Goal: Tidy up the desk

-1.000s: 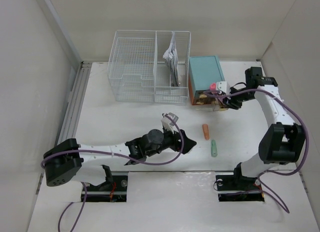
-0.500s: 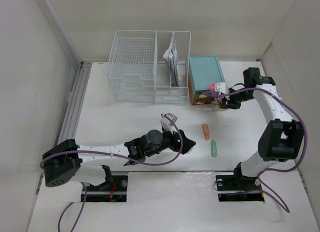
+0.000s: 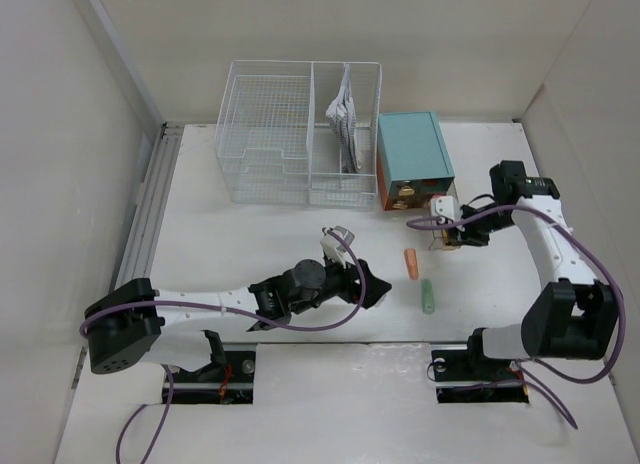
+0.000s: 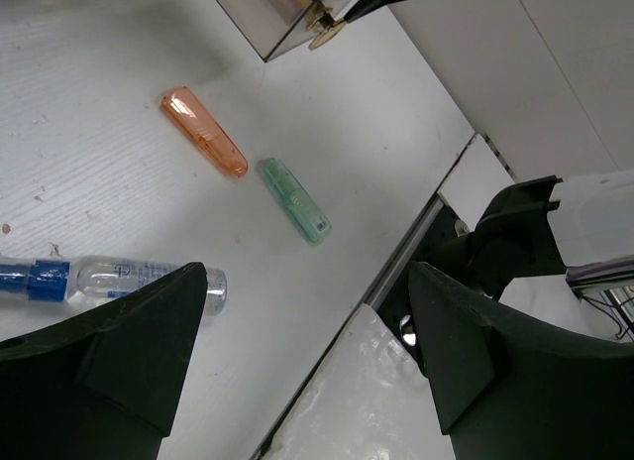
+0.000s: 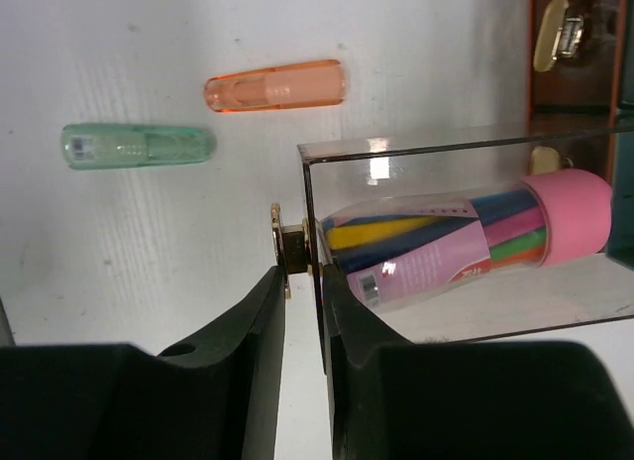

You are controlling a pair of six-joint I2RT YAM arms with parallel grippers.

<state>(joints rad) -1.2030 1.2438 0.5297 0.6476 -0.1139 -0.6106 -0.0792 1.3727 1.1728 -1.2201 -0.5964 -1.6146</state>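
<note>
The white desk (image 3: 240, 234) holds a teal drawer box (image 3: 413, 154). My right gripper (image 3: 449, 238) is shut on the gold knob (image 5: 292, 250) of a clear drawer (image 5: 466, 316), which stands pulled out of the box. A tube of coloured pens with a pink cap (image 5: 466, 237) lies in the drawer. An orange cap-like piece (image 3: 409, 263) and a green one (image 3: 428, 296) lie on the desk in front of the drawer. They also show in the left wrist view, orange (image 4: 203, 133) and green (image 4: 294, 199). My left gripper (image 3: 375, 288) hangs open and empty just left of them.
A white wire-mesh basket (image 3: 300, 134) with a striped cloth stands at the back, left of the teal box. A small clear bottle with a blue label (image 4: 129, 277) lies under my left gripper. A grooved metal rail (image 3: 150, 204) runs along the desk's left edge.
My right gripper has moved toward the near edge with the knob in it, and the clear drawer has slid out of the teal box. The left arm has not moved.
</note>
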